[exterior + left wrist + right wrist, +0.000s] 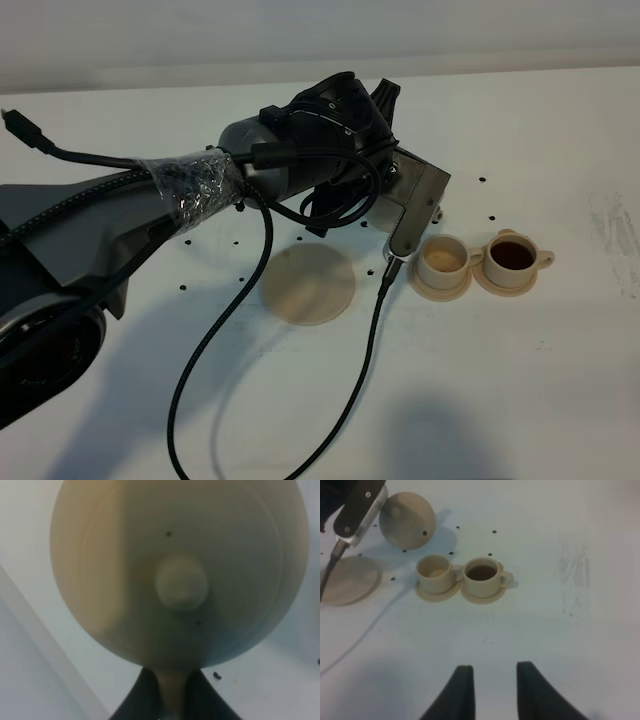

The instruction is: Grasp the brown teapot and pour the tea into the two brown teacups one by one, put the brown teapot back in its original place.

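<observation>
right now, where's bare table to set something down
Free: table right of the filled teacup, and the near strip before both cups. The large saucer lies bare. Crowded: between saucer and other teacup, where the left hand holds the teapot.

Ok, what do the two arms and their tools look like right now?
The left arm is dark grey and black, with crinkled clear plastic wrap round it, looping black cables and a bare metal bracket at the wrist. Both the left tool and right tool have black, tapered fingers.
</observation>
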Robot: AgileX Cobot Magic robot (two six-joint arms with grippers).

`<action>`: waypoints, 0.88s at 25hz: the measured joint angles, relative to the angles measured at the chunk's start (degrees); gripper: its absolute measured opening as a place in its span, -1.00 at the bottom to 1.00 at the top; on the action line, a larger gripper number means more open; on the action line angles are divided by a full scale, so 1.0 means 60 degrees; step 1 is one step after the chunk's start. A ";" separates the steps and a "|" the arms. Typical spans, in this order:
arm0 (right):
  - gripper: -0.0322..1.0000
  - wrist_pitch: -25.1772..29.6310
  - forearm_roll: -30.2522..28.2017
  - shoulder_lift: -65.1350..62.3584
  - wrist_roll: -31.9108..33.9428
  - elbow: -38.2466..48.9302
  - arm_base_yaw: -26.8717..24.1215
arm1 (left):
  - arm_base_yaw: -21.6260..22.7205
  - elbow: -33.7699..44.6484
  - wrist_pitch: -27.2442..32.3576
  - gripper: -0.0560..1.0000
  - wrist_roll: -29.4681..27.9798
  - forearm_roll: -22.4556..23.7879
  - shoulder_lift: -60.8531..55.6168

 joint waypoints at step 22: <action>-0.54 0.0000 0.0000 0.0000 0.0000 0.0000 0.0000 | -0.0105 0.0271 -0.0189 -0.73 0.1465 -0.0063 0.0000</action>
